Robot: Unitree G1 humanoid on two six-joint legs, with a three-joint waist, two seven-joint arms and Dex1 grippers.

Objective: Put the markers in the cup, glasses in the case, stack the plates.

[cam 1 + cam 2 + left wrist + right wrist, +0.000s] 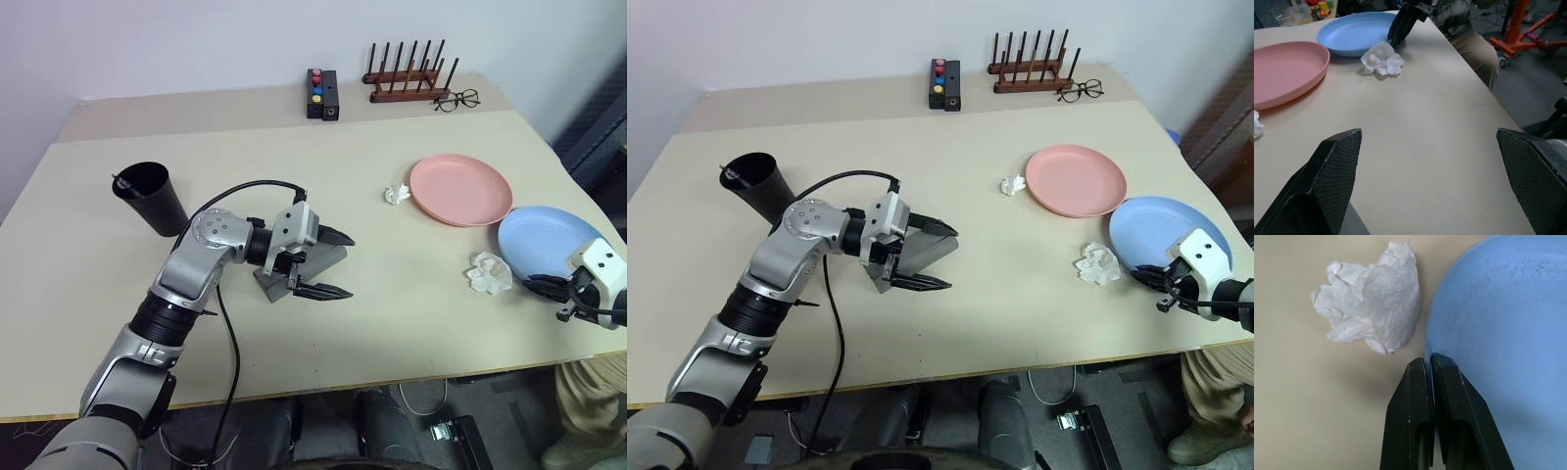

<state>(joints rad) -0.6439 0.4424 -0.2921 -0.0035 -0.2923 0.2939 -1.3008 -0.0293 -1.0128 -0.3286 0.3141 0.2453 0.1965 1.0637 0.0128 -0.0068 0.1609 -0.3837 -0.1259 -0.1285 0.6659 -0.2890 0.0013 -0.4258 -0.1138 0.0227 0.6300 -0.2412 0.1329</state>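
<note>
The right gripper (1431, 363) is pinched closed on the near-left rim of the blue plate (544, 240); the pink plate (460, 188) lies just beside it, farther and leftward; the left gripper (328, 264) gapes empty, well apart.

Two plates: one pink (460, 189), one blue (545, 240). Two tissue wads, one (396, 194) by the pink plate, one (489, 273) by the blue. One cup (153, 199), one case (309, 264), one rack (409, 83), one spectacles (457, 100).
</note>
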